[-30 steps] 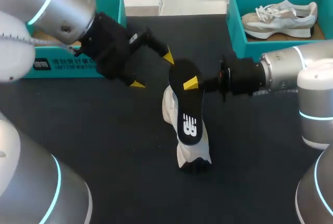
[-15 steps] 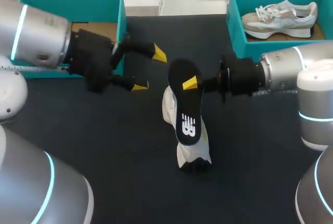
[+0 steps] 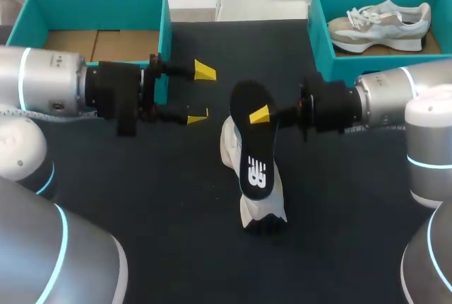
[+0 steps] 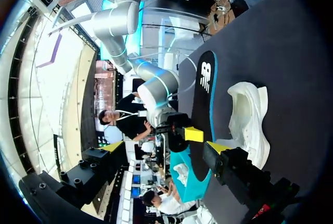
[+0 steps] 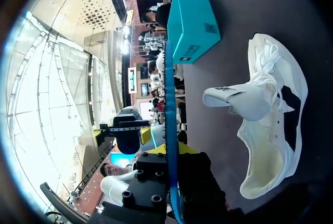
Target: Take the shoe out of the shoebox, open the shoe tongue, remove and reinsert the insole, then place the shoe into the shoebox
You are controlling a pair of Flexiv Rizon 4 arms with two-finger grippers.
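Observation:
My right gripper [image 3: 259,114] is shut on a black insole [image 3: 253,141] with a white logo, holding it tilted over the white shoe [image 3: 260,201] that lies on the dark table. In the right wrist view the insole [image 5: 170,88] shows edge-on between the fingers of that gripper [image 5: 171,153], and the shoe [image 5: 273,114] lies beside it with its tongue [image 5: 231,99] pulled out. My left gripper [image 3: 200,93] stands open and empty, left of the insole and apart from it. In the left wrist view, ahead of its open fingers [image 4: 216,147], are the insole [image 4: 204,94] and the shoe [image 4: 251,120].
A teal shoebox [image 3: 164,21], open with a brown cardboard bottom, stands at the back left behind my left arm. A second teal box [image 3: 316,21] at the back right holds a grey and white shoe [image 3: 381,25].
My left gripper has turned almost in place to point level towards the insole, still open. The right gripper, insole and shoe have kept still.

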